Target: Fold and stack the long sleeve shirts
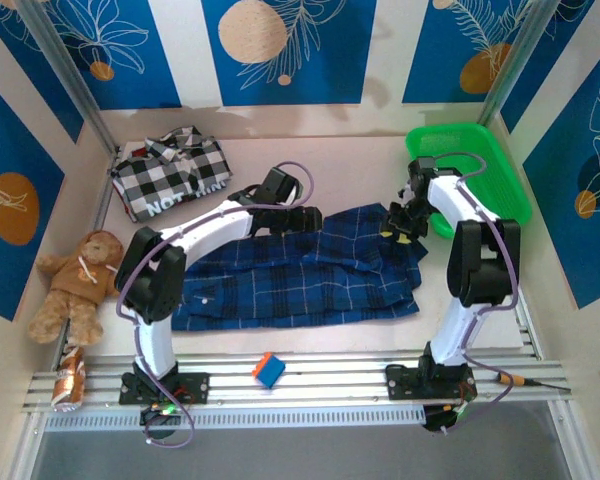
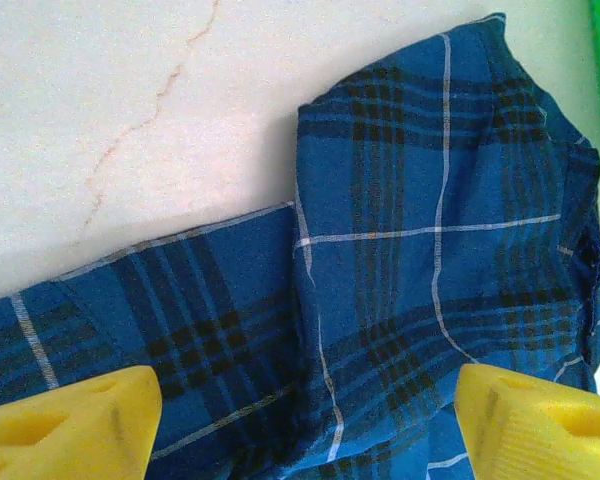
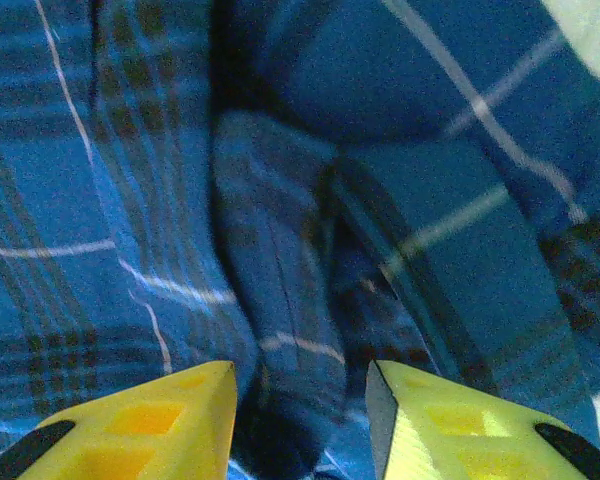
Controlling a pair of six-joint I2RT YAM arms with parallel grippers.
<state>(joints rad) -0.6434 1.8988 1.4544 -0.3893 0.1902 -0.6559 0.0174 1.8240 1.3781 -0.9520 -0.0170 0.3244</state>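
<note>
Right end effector (image 3: 300,405) astride plaid shirt (image 3: 450,240) fold; bare table (image 2: 130,90) beyond.

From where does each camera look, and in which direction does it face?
Top external: fixed above and behind, facing down and forward at the table; left arm and right arm show, bases nearest.
Left wrist: on the left arm, facing down at the plaid shirt and bare table; left gripper, yellow-fingered, at bottom.
Right wrist: close above the same shirt; right gripper at bottom, a cloth fold between its fingers.
Shared: all three see the plaid shirt.
</note>
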